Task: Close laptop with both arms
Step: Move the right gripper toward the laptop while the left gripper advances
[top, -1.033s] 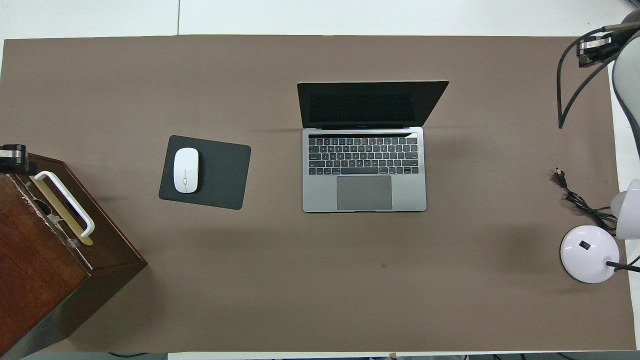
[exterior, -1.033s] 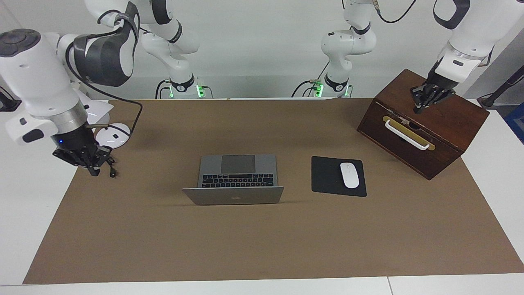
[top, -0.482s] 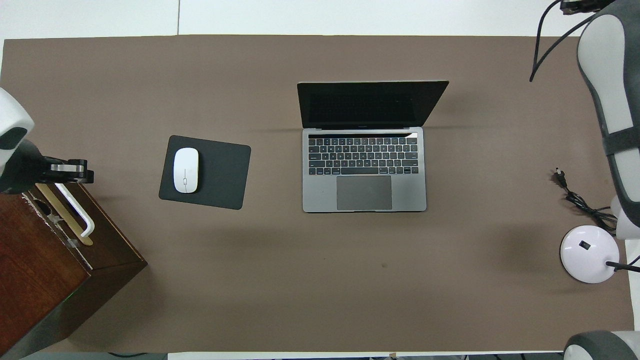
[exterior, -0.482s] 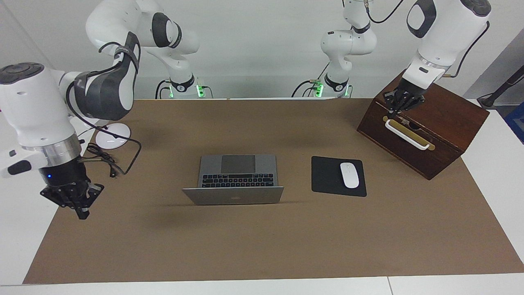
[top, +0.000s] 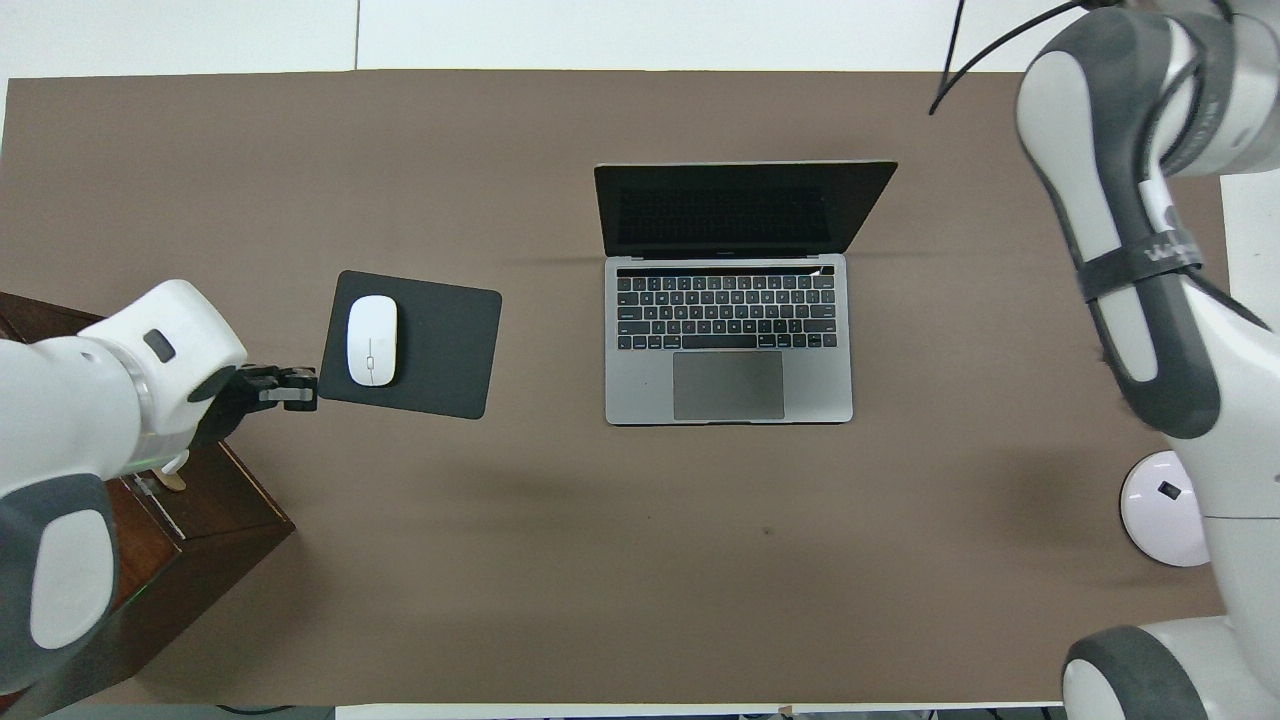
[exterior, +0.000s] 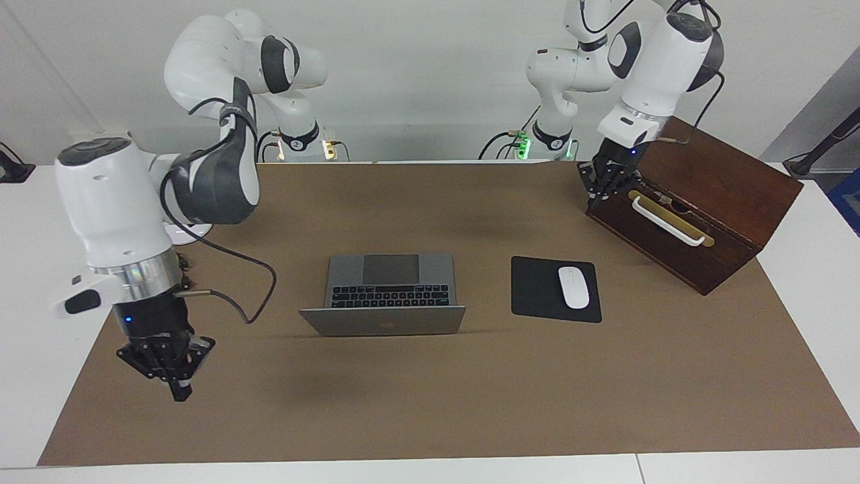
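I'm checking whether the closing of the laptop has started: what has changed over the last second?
Both arms moved; nothing was grasped. The right gripper swung from beside the lamp base out over the mat at the right arm's end, past the laptop's lid line. The left gripper came off the wooden box's top to its corner nearest the laptop. Laptop still open; mouse and mouse pad unmoved.

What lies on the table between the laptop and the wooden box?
A black mouse pad with a white mouse on it lies between the laptop and the wooden box; both views show it.
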